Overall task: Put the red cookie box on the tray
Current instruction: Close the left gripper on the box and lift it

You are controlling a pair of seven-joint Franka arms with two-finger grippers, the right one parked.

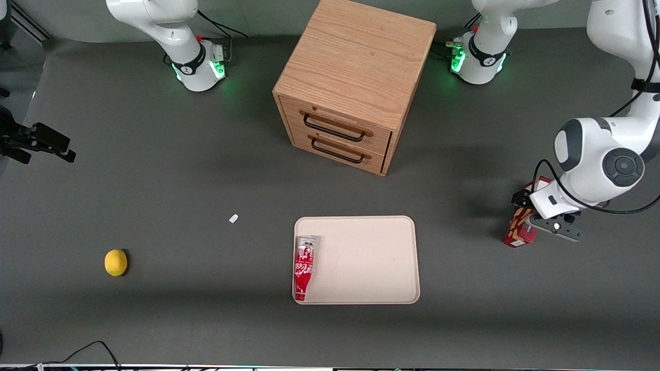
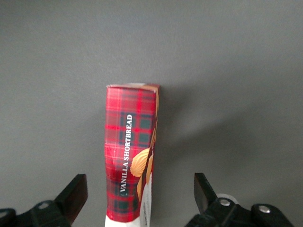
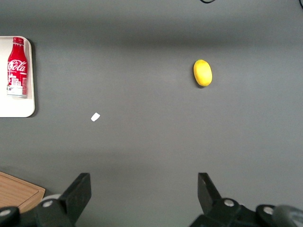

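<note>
Now the end effector point(image 2: 137, 191), fingers spread, hovers above the red cookie box point(image 2: 130, 161) w/o touching (lined up for a pinch); tray point(image 1: 371, 226) sits frame center.

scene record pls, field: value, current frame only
gripper: left arm's gripper open, fingers still above the red cookie box, not touching it
red cookie box: on the table at the working arm's end, off the tray
tray: nearer the front camera than the cabinet, holds only the soda bottle
soda bottle: lying along one tray edge
cabinet: both drawers shut
lemon: toward the parked arm's end
white scrap: on the table between lemon and tray
task status: box not yet gripped
</note>
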